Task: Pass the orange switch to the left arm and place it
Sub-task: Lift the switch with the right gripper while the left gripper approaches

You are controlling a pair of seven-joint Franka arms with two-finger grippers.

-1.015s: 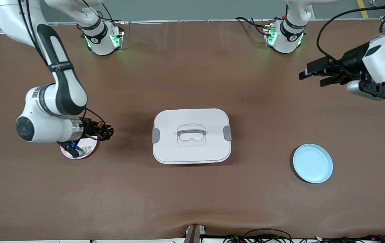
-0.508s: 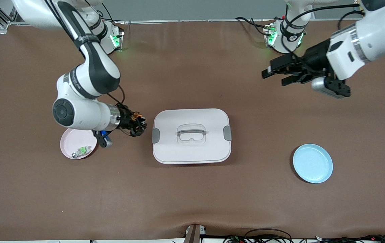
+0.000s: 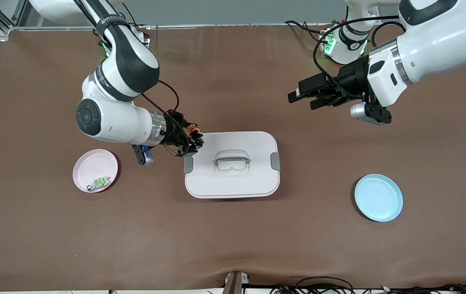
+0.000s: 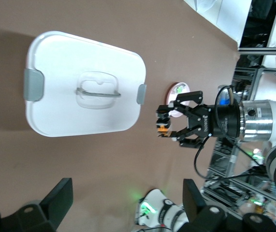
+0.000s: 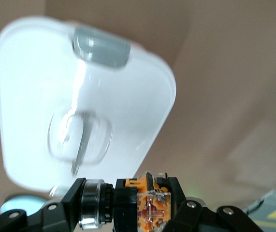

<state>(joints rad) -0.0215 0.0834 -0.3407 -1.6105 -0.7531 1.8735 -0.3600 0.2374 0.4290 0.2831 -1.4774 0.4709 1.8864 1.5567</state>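
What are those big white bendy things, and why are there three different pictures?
They are two robot arms at a brown table. One picture looks down from high up; the other two come from little cameras on each arm's wrist. The right gripper, a hand with two fingers, is shut on a tiny orange switch over the corner of a big white box. The left gripper hangs open above the table. A pink plate holding a small green part and a blue plate lie on the table too.

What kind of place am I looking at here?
Probably a robotics test lab: two white arms bolted to a brown table, loose cables at its edge, and metal framing around it.
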